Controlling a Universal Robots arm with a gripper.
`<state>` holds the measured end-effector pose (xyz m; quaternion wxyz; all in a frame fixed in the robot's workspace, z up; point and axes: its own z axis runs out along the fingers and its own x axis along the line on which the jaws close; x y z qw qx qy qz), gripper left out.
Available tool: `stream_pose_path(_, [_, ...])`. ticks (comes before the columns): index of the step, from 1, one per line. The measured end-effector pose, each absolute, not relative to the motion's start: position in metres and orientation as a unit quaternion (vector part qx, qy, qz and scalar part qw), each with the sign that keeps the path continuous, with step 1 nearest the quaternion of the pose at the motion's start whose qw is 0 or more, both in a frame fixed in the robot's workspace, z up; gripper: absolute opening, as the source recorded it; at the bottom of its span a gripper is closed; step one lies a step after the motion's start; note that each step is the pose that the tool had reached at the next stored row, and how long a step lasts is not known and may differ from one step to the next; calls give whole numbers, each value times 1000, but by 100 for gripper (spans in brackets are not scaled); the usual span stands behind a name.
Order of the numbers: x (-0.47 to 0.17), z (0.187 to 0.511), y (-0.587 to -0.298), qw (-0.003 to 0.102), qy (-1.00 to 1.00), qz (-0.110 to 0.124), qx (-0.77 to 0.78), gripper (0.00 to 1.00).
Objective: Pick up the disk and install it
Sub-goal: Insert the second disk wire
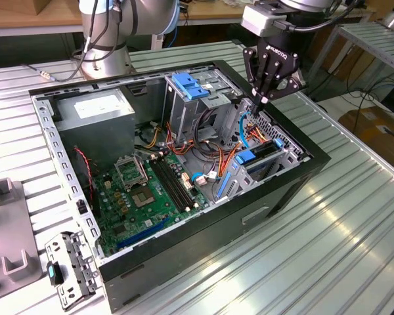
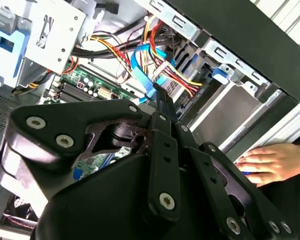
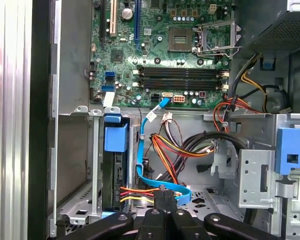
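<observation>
- I was working inside an open computer case (image 1: pixel 184 249) lying on its side on the slatted metal bench (image 1: pixel 315 262).
- My gripper (image 1: pixel 259 100) hung above the case, near the corner toward the exterior view's right, above the drive bay.
- Its fingers were drawn together, and nothing clearly showed between them.
- In the first wrist view, the tips of the gripper (image 3: pixel 165 192) sat against or just beside a blue data cable (image 3: pixel 155 180). I could not tell whether they pinched it.
- The disk (image 1: pixel 264 152) was not in my grasp. It stood on edge in the drive bay, a dark slab between the bay's metal rails.
- Its blue carrier tab (image 3: pixel 115 136) capped the end of the disk (image 3: pixel 114 170) that faced the motherboard (image 1: pixel 144 190).
- The disk's long axis ran along the bay rails, from the motherboard side toward the case's end wall.
- From my fingertips the disk lay near, off to one side and lower, toward the case's outer side wall, with the loose cables between us.
- A person's hand (image 2: pixel 275 160) was beyond the outside edge of the case by the bay.
</observation>
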<state>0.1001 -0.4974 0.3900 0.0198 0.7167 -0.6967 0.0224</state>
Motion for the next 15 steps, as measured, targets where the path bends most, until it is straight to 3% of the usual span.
stream_pose_path(15, [100,390,-497,21,-697,22,717,11])
